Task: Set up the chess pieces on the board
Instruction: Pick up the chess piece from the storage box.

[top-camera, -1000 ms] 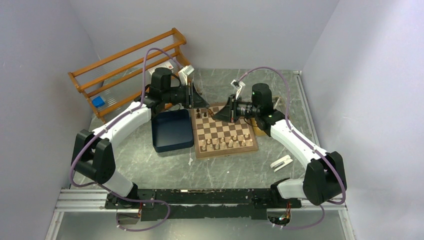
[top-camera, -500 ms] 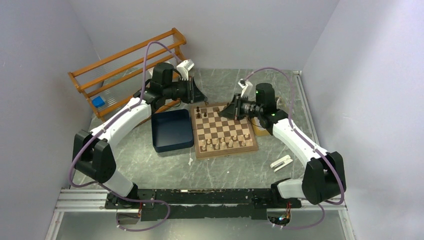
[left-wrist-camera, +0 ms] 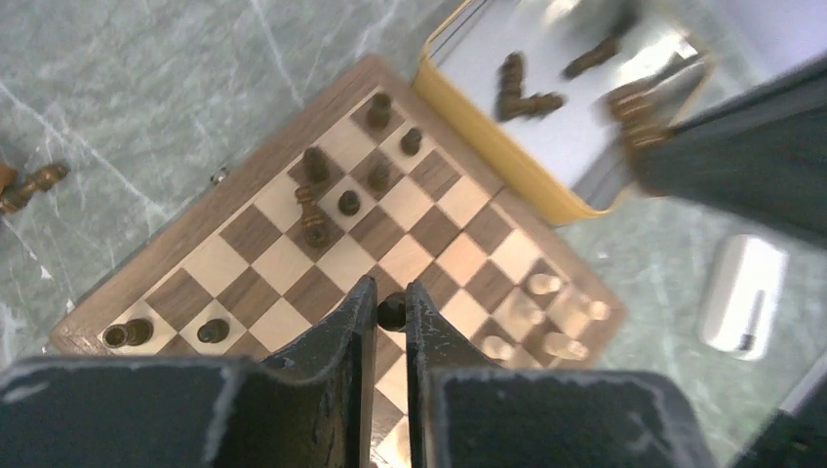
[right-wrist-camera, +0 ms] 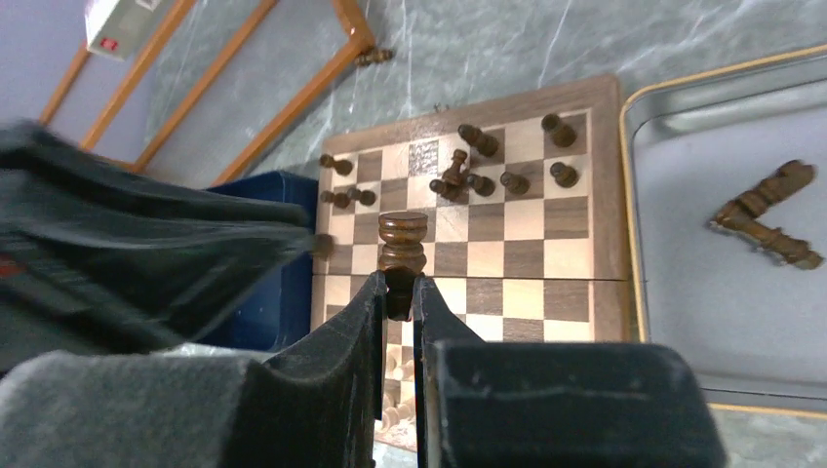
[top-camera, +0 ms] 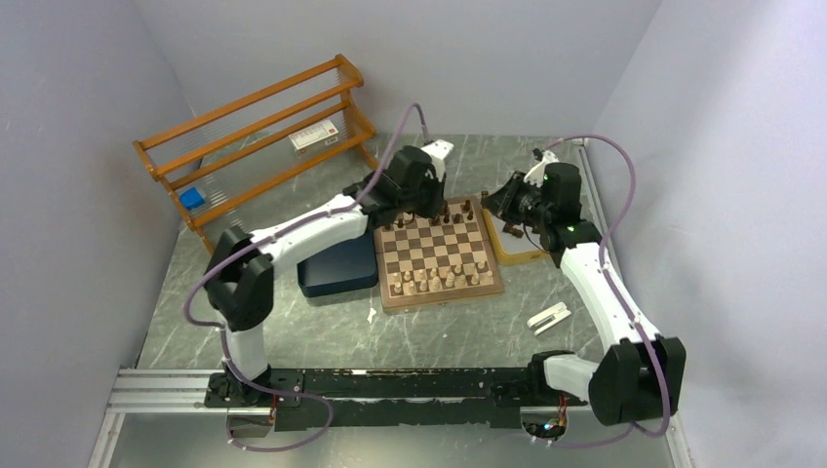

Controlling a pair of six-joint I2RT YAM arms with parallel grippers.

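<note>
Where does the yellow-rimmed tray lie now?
In the right wrist view, the yellow-rimmed tray lies just right of the board, with dark chess pieces in it.

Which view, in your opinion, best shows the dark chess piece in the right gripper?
The right wrist view: the dark chess piece stands close and sharp, its base pinched in the right gripper. The left wrist view catches it only as a brown blur at top right; the top view shows it too small to make out.

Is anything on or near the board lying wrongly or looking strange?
Yes. One dark chess piece lies on its side on the table, off the board. A second piece on it seems tilted rather than upright.
</note>
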